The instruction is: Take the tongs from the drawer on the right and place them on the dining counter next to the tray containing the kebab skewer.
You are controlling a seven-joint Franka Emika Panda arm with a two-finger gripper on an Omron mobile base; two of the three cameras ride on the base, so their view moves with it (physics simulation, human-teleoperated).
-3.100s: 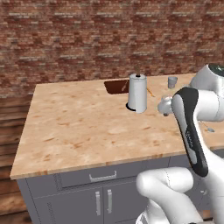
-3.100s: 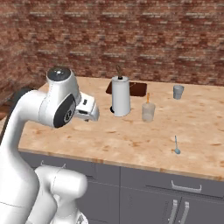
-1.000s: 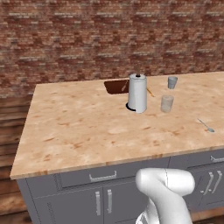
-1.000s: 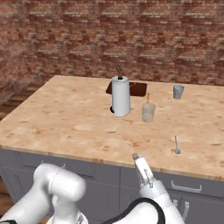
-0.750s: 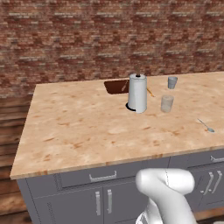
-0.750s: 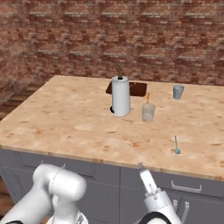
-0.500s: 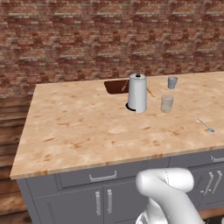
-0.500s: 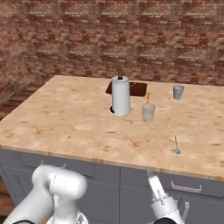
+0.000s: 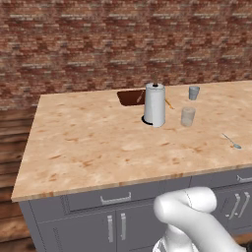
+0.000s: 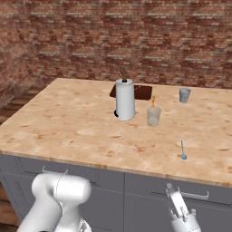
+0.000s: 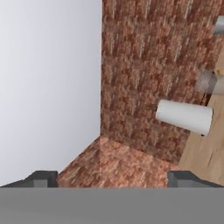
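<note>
Across the middle of the left base view stretches the dining counter (image 9: 98, 142), peach-tan speckled stone over grey cabinets, with a brick wall behind it. Toward the upper centre of that frame a white paper-towel roll (image 9: 154, 105) stands upright, and just behind it, partly hidden by the roll, lies the dark reddish-brown tray (image 9: 130, 97). A thin brownish stick, the kebab skewer (image 9: 169, 104), shows just to the left of the roll, in the tray. Right of the roll stand a clear glass (image 9: 188, 116) and, farther back, a small grey cup (image 9: 194, 92). A silver spoon (image 9: 231, 141) lies near the right edge of the frame.

Low in the right base view, at the bottom right, the gripper (image 10: 177, 209) sits in front of the grey cabinet fronts, below the counter edge, close to a drawer (image 10: 181, 189) with a bar handle. In the hand view its two dark fingertips (image 11: 41, 179) stand far apart at the bottom corners, with nothing between them, so the pincer is wide open and holding nothing. The tongs I cannot make out anywhere.
</note>
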